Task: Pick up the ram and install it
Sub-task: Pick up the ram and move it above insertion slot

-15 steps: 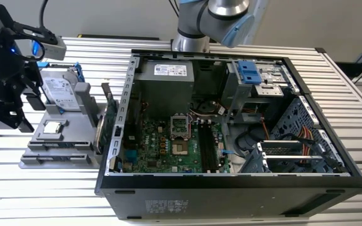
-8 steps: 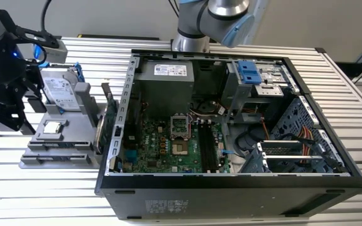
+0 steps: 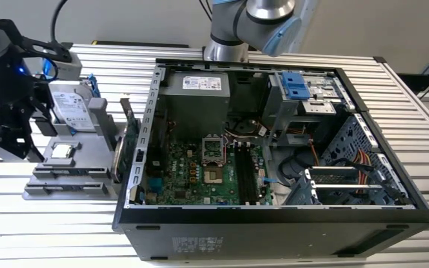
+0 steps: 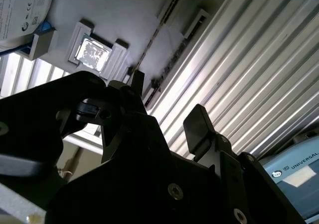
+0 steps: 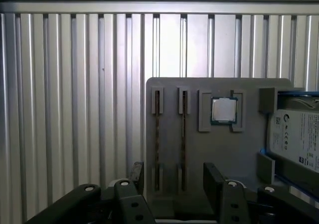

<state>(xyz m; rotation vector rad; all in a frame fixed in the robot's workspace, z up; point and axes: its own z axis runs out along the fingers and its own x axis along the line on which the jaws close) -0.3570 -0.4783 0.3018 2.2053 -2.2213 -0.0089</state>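
Two ram sticks stand on edge in slots of a grey holder tray (image 5: 249, 159), one (image 5: 157, 119) beside the other (image 5: 183, 119). In the second wrist view the nearer ram stick (image 4: 155, 35) shows as a thin dark line. My gripper (image 5: 174, 181) hangs above the tray, open, with nothing between its fingers (image 5: 214, 179). It is apart from the sticks. In the exterior view the black gripper (image 3: 17, 142) is at the left, over the tray (image 3: 65, 181). The open computer case (image 3: 274, 218) lies in the middle, with dark memory slots (image 3: 246, 173) on its green motherboard.
The tray also carries a square processor chip (image 5: 223, 109) and a silver hard drive (image 5: 294, 134) in a blue frame. A green card (image 3: 129, 142) stands on edge between tray and case. Everything rests on a ribbed aluminium table (image 3: 43, 234). The arm's base (image 3: 229, 33) stands behind the case.
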